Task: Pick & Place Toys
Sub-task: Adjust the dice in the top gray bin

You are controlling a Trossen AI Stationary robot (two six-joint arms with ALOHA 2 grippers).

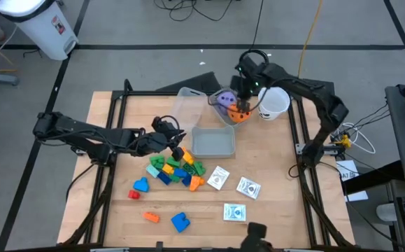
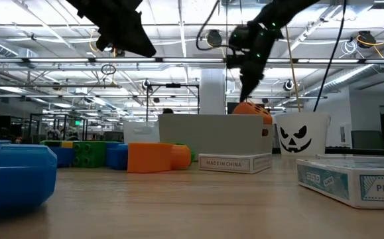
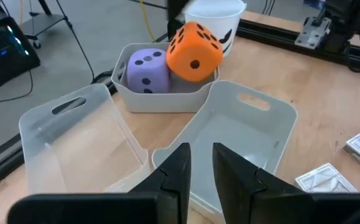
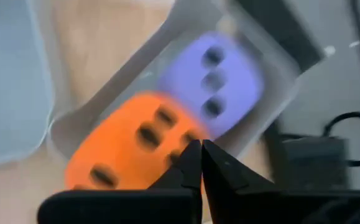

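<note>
A pile of coloured blocks (image 1: 174,168) lies mid-table, with loose blue (image 1: 180,222), orange (image 1: 151,217) and red (image 1: 133,194) ones nearer the front. Three white cards (image 1: 234,212) lie to its right. A purple die (image 3: 147,70) sits in a pale bin (image 3: 161,102). An orange die (image 3: 194,51) rests tilted on that bin's rim and leans against the purple one. My right gripper (image 2: 245,96) is shut and points down just above the orange die (image 4: 130,143). My left gripper (image 3: 198,158) hovers over the pile's far edge, with a narrow empty gap between its fingers.
Two clear bins (image 3: 242,130) (image 3: 74,143) stand between the pile and the dice bin. A white cup with a face (image 1: 273,101) stands right of the dice bin. Black rails frame the wooden table (image 1: 293,224).
</note>
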